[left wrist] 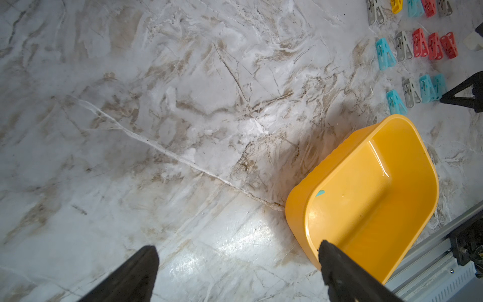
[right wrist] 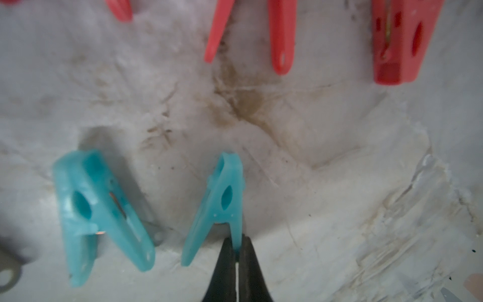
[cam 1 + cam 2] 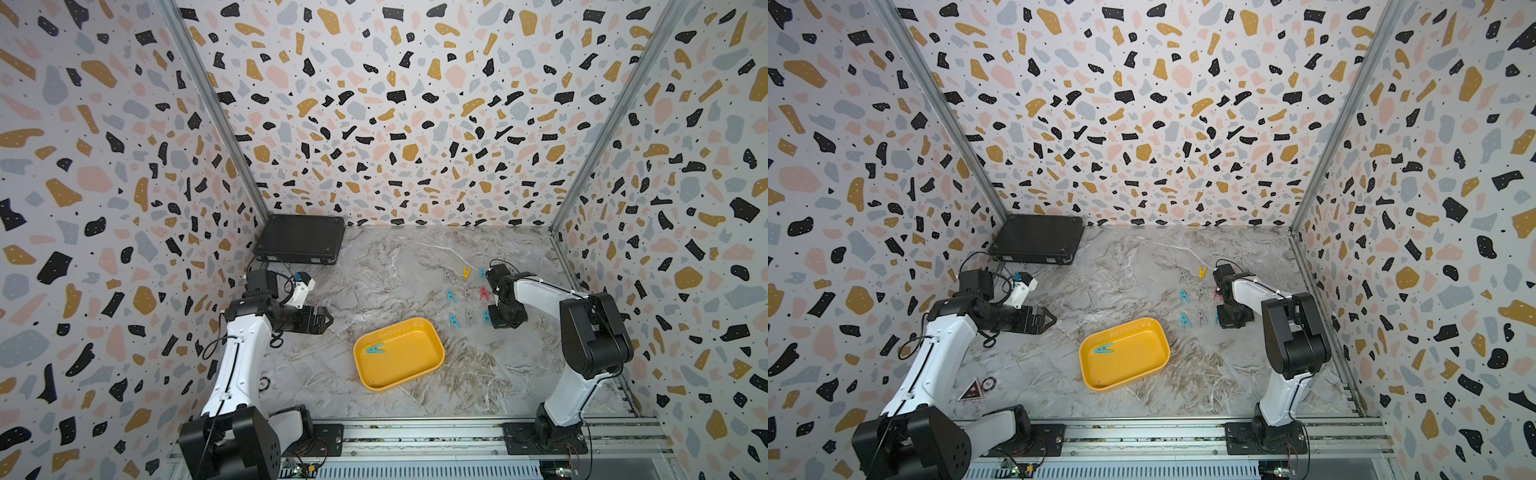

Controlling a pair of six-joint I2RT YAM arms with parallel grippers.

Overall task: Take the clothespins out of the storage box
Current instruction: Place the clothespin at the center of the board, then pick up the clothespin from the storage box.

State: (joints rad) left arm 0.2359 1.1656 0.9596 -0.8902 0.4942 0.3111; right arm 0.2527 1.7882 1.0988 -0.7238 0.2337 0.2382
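right fingers (image 2: pixel 225 266) clamped on a teal clothespin (image 2: pixel 222 204), left fingers (image 1: pixel 136 274) apart, lone clothespin (image 3: pixel 375 348) in the yellow storage box (image 3: pixel 415 353), black hard case (image 3: pixel 301 239) at its 11 o'clock, triangular sticker (image 3: pixel 972 390), writing unreadable

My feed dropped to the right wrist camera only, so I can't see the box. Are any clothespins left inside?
Observer: One teal plastic clothespin lies in the shallow yellow plastic storage box.
Operator: My right pincer grips a second teal clothespin. Where's the left pincer?
Observer: The left pincer hovers open near that box, holding nothing.
Operator: Any other object around?
Observer: A flat black hard case sits in the far left corner.
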